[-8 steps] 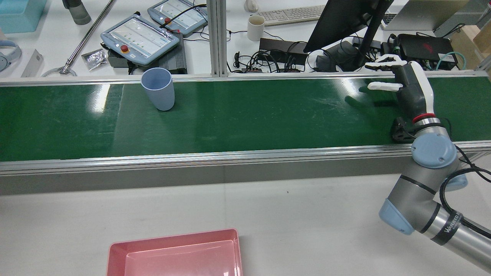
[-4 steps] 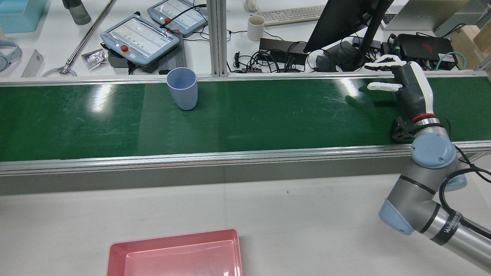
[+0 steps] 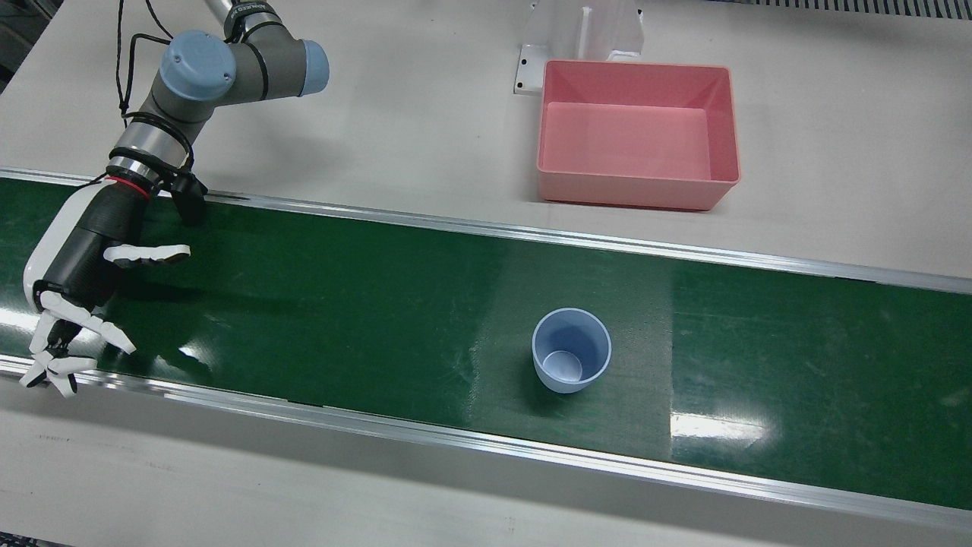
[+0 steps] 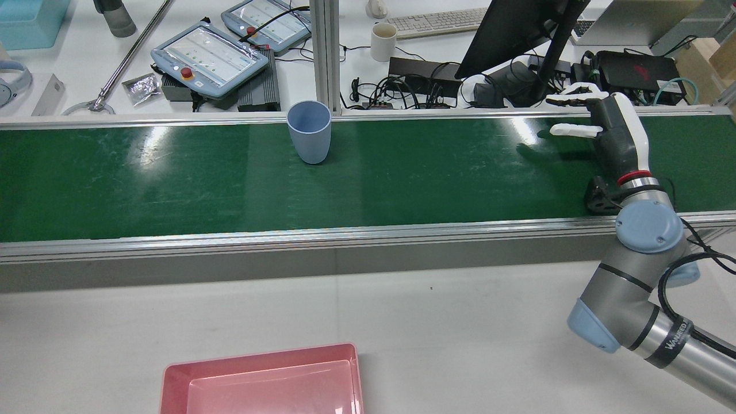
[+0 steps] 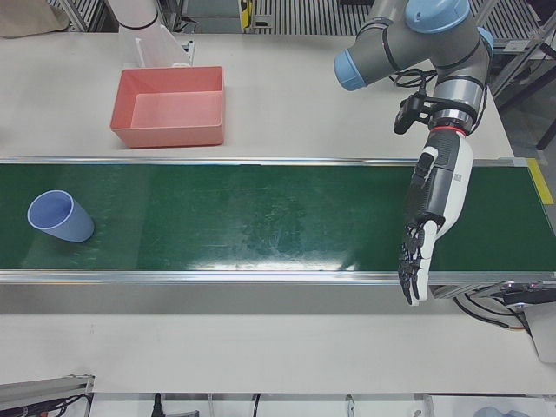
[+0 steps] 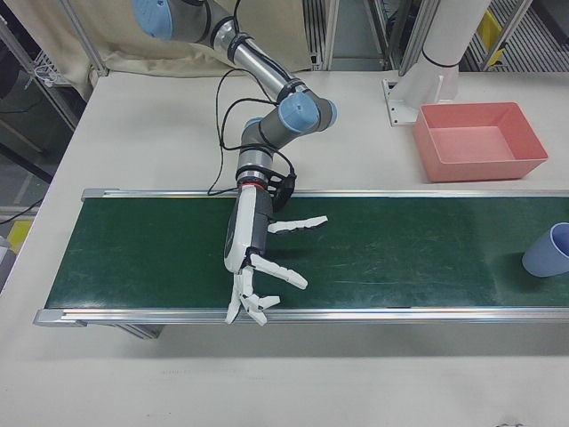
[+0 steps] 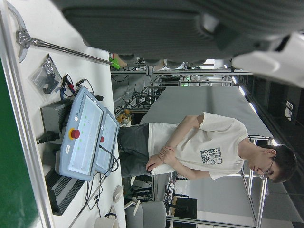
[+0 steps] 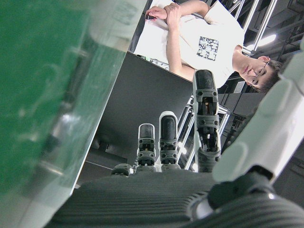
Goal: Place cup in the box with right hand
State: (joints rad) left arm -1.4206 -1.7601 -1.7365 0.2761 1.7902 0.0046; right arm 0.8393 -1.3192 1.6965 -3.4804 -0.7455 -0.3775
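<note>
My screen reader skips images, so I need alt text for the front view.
A blue cup stands upright on a green conveyor belt, far from the open right robot hand at the belt's left end. An empty pink box sits on the table beyond.

The only lettering is white print on a black band (image 4: 674, 339) around the right arm's tube, well back from the fingers (image 4: 569, 130). It begins "WANJEE", and the rest cannot be read. Nothing else carries legible text.

A pale blue cup (image 3: 571, 359) stands on a dark green belt (image 3: 342, 304); the box (image 3: 636, 137) is pink.
</note>
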